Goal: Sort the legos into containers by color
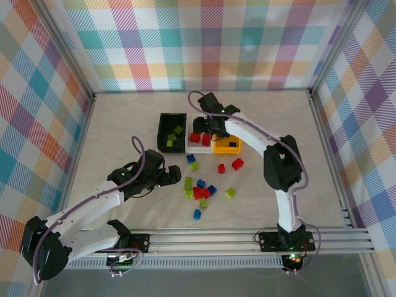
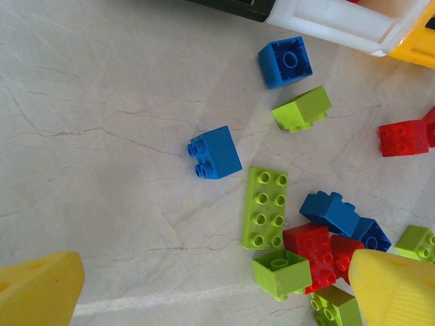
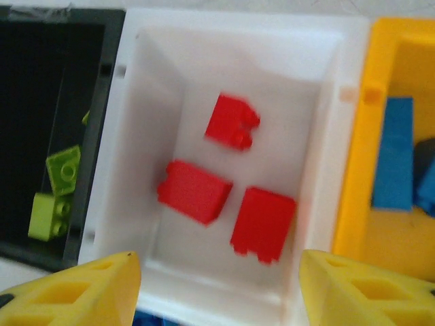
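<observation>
Right gripper (image 3: pixel 217 272) jaws apart, empty, above white bin (image 3: pixel 160 102) with three red legos (image 3: pixel 195 191): colour match. Left gripper (image 2: pixel 217 266) wide over loose legos (image 2: pixel 265 207) near-side of the bins, probably lining up a pick.

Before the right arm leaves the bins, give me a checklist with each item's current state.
1. Right gripper empty, fingers apart: ok.
2. White bin holds only red bricks, three of them: ok.
3. Black bin holds only lime green bricks: ok, as far as shown.
4. Orange-yellow bin holds only blue bricks: cannot tell; a dark shape at the edge is unclear.
5. Left gripper open above the loose bricks: ok.
6. Table cleared: not ok; red, blue and green ones lie loose.
</observation>
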### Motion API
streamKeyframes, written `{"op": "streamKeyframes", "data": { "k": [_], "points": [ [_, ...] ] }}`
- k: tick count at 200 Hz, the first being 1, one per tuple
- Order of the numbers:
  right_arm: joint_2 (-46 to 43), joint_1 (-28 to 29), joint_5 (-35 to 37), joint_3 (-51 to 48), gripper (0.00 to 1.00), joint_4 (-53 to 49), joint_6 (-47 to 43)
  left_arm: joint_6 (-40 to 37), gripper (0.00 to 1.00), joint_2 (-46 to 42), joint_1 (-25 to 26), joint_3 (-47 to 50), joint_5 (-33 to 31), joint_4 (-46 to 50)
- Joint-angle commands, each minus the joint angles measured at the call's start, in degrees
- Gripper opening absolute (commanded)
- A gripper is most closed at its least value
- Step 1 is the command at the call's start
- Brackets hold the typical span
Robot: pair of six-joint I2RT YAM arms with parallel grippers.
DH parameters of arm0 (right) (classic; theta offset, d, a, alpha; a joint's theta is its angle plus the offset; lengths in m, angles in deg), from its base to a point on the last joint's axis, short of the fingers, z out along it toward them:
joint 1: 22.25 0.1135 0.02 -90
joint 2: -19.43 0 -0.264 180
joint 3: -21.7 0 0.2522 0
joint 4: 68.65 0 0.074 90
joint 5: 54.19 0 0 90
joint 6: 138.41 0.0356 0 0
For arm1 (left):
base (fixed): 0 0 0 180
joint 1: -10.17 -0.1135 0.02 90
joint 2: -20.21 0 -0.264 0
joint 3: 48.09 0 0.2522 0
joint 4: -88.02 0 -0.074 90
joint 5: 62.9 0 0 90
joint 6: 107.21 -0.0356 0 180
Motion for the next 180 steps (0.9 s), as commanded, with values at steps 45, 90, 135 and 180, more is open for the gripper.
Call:
{"op": "streamKeyframes", "data": {
  "k": [45,90,135,180],
  "points": [
    [-26.21,0.71,1.75,-31.93,0.69,5.70,2.86,0.49,1.00,-0.94,-0.36,1.50,1.41,0.03],
    [-29.23,-4.60,3.13,-44.25,0.72,6.96,6.75,0.66,1.00,-1.10,-0.91,2.90,2.11,-0.13],
    [-26.04,-5.59,6.44,-44.71,0.73,9.31,10.58,0.78,1.00,-1.83,-1.27,3.20,2.17,0.29],
    [-20.14,-6.59,6.88,-42.02,0.73,10.57,12.37,0.84,1.00,-1.51,-1.54,3.40,2.71,0.00]
  ]
}}
